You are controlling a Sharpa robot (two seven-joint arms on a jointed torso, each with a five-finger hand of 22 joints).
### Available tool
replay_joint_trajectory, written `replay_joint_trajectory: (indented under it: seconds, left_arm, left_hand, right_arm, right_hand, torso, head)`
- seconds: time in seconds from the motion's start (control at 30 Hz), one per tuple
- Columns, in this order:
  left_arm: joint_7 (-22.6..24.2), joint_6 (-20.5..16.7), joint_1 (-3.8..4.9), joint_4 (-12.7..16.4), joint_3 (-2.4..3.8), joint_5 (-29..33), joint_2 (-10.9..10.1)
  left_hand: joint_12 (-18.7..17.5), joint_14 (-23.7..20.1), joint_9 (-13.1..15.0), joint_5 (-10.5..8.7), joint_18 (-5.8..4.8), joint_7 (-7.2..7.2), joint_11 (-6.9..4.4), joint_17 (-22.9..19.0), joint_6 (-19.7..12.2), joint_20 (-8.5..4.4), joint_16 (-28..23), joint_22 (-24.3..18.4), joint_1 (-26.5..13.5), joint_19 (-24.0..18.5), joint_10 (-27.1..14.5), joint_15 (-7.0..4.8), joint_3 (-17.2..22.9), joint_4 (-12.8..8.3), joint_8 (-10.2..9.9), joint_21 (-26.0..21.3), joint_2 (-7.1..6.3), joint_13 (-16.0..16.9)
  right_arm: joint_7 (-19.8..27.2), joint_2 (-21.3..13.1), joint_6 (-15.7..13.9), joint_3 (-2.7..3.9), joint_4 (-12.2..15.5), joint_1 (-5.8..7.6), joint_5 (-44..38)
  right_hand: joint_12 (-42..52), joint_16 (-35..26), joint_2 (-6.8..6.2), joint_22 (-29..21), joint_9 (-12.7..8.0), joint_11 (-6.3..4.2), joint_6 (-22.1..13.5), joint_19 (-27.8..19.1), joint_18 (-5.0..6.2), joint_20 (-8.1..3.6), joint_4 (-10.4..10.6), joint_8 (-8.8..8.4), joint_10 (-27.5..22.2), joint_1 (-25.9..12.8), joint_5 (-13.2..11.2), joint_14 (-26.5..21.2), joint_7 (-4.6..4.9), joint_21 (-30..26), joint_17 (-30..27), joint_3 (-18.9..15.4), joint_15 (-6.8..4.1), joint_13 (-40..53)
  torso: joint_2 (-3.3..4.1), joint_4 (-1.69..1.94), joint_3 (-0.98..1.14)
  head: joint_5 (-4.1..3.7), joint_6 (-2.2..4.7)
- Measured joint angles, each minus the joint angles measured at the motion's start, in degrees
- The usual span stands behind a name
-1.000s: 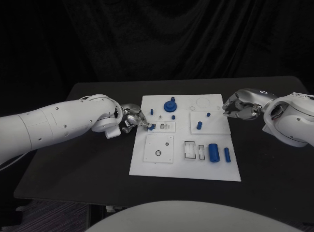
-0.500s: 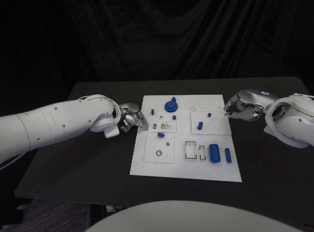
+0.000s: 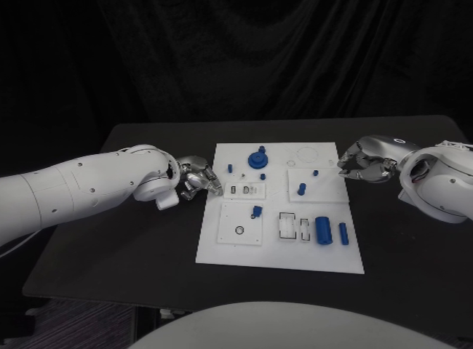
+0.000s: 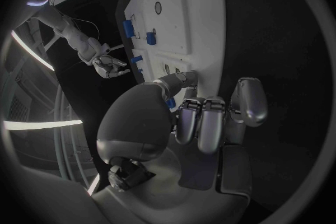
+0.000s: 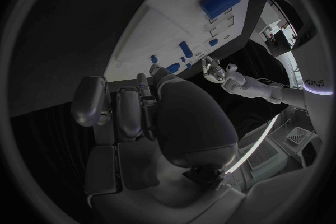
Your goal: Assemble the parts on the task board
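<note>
Looking down on the black surface (image 3: 142, 240), the white task board (image 3: 284, 254) lies in the middle with blue parts scattered across it. The left hand (image 3: 198, 178) sits at the board's left edge, level with the small raised block that has two slots. From the left wrist view its fingers (image 4: 210, 120) are curled in side by side, and one digit reaches out so its tip is at the board's edge; a speck of blue shows close under the palm, but whether that is a held piece or a part on the board, I cannot tell.

Over on the other side, the right hand (image 3: 362, 161) is at the board's right edge, near its far corner. Its fingers (image 5: 119, 109) are drawn in together in the right wrist view, and I can't make out anything between them.

On the board itself: a round blue knob (image 3: 257, 158) stands toward the far side, with a small blue peg (image 3: 231, 168) just to its left. A short blue piece (image 3: 300, 189) stands on the square panel at right. A small blue part (image 3: 257, 211) lies on the near-left square plate, beside a dark ring (image 3: 238, 231). Toward the near right, a fat blue cylinder (image 3: 322, 229) lies next to a thinner blue rod (image 3: 343, 233), both just right of the rectangular cut-outs.
</note>
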Motion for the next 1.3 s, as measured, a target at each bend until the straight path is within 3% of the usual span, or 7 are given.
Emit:
replay_joint_trajectory:
  seconds: [0.1, 0.17, 0.3, 0.57, 0.73, 0.97, 1.3]
  left_arm:
    - [0.04, -0.59, -0.06, 0.38, -0.05, 0.46, -0.43]
    - [0.25, -1.32, -0.08, 0.95, -0.09, 0.68, -1.09]
    - [1.43, -3.78, -0.31, 2.78, -0.28, 0.61, -3.09]
    - [7.91, -12.10, -0.54, 8.69, -0.49, -1.69, -8.33]
    - [12.87, -17.49, -0.48, 12.90, -0.47, -4.41, -11.59]
    - [16.56, -20.44, -0.45, 16.82, -0.47, -8.11, -14.52]
    - [18.72, -20.66, -0.49, 19.11, -0.50, -12.10, -16.03]
  left_hand:
    - [0.00, 0.00, -0.17, -0.56, 0.00, 0.00, 0.00, 0.00, -0.02, 0.00, 0.00, 0.00, -0.30, 0.00, 0.00, 0.00, -1.00, 0.83, -0.31, 0.00, 0.31, 0.00]
    - [0.00, 0.00, -6.02, -1.26, 0.00, -0.09, 0.00, 0.00, -0.14, -0.30, 0.00, 0.00, -0.29, 0.30, 0.00, 0.00, -2.52, 1.68, 0.33, 0.28, 0.30, 0.00]
    - [0.00, -0.21, -10.99, -1.81, 0.00, 0.11, -0.43, 0.00, -1.18, -0.46, 0.00, 0.00, -0.46, 2.02, 0.00, -0.21, -6.96, 4.21, 2.52, 1.82, 0.14, 0.00]
    - [0.00, -0.15, -5.60, -2.97, -0.92, -1.75, -1.82, 0.00, -2.98, -1.72, 0.00, 0.00, 2.56, 5.46, 0.03, -1.30, -15.14, 9.46, 10.54, 5.67, 0.81, 0.01]
    - [0.00, -0.22, -3.03, -2.66, -0.92, -2.47, -2.08, 0.00, -3.71, -2.07, 0.00, 0.00, 5.31, 6.63, -0.03, -1.66, -16.44, 10.75, 14.14, 7.04, 0.85, 0.00]
    - [0.00, -0.10, -2.31, -2.66, -0.91, -2.34, -2.36, 0.00, -4.40, -2.12, 0.00, 0.00, 6.48, 6.67, 0.10, -1.95, -16.44, 10.75, 15.03, 7.22, 0.82, 0.00]
    - [0.00, -0.10, -1.95, -2.66, -0.90, -2.09, -2.36, 0.00, -5.48, -2.12, 0.00, 0.00, 8.16, 6.66, 0.09, -1.95, -16.43, 10.75, 15.49, 7.22, 1.27, 0.01]
  right_arm:
    - [0.00, -0.11, 0.01, 0.00, 0.04, 0.00, 0.00]
    - [0.08, -0.25, -0.10, 0.00, 0.15, -0.01, 0.01]
    - [0.70, -0.60, -1.23, 0.00, 0.96, -0.01, 0.01]
    - [4.38, -1.12, -8.11, 0.02, 5.18, -0.02, -1.05]
    - [6.26, -1.07, -12.13, 0.04, 9.02, -0.02, -2.96]
    - [5.80, 1.01, -14.15, 0.05, 12.02, -0.33, -7.06]
    - [1.51, 7.27, -14.03, 0.04, 12.43, -4.38, -13.72]
  right_hand:
    - [0.06, 0.00, 0.01, 0.00, -0.07, 0.14, 0.00, 0.00, 0.00, 0.00, 0.00, 0.00, -0.14, 0.01, 0.00, -0.01, 0.00, 0.00, 0.00, 0.00, 0.01, 0.00]
    - [0.06, 0.00, 0.01, 0.00, -0.07, 0.14, 0.00, 0.00, 0.00, 0.00, 0.00, 0.00, -0.14, 0.01, 0.00, -0.01, 0.00, 0.00, 0.00, 0.00, 0.01, 0.00]
    - [0.08, 0.00, -0.02, 0.00, -0.17, 0.15, 0.20, 0.00, 0.00, 0.00, 0.00, -0.26, -0.14, -0.02, -0.51, 0.19, 0.20, 0.00, 0.15, 0.00, 0.21, 0.00]
    - [1.07, 2.36, -1.82, 0.03, -0.38, 0.09, 0.20, 0.66, 0.00, -0.08, -0.40, -0.59, 0.51, 0.39, -0.28, 0.20, 0.20, 3.02, 0.97, -0.40, 0.20, -0.44]
    - [2.81, 5.89, -2.51, 0.04, -0.50, -0.12, 0.71, 1.55, 0.00, -0.10, -0.40, -0.59, 0.72, -0.30, -0.28, 0.21, -0.02, 7.56, 0.97, -0.40, 0.18, -0.22]
    - [5.60, 10.54, -3.78, 0.04, -0.50, 0.44, 1.85, 1.62, -0.93, -0.03, 0.85, -0.84, 0.59, -3.27, -3.10, 0.19, 0.00, 13.85, 0.96, -2.17, 0.20, -0.17]
    - [5.60, 12.31, -3.83, 0.03, 1.06, 0.45, 4.02, 1.75, -1.81, 0.10, -0.40, 0.07, 0.58, -4.09, -3.28, 0.22, -0.02, 17.10, 0.96, -3.13, 0.59, -0.18]
  torso:
    - [0.01, 0.02, 0.00]
    - [0.01, 0.02, 0.01]
    - [0.04, 0.02, 0.01]
    - [0.02, -0.02, 0.03]
    - [0.00, -0.02, 0.02]
    - [-0.04, -0.05, 0.02]
    - [-0.07, 0.14, -0.22]
  head:
    - [-0.01, 0.00]
    - [-0.01, 0.00]
    - [-0.04, 0.00]
    - [0.02, 0.00]
    - [0.00, 0.00]
    - [-0.13, 0.00]
    - [-0.82, 0.00]
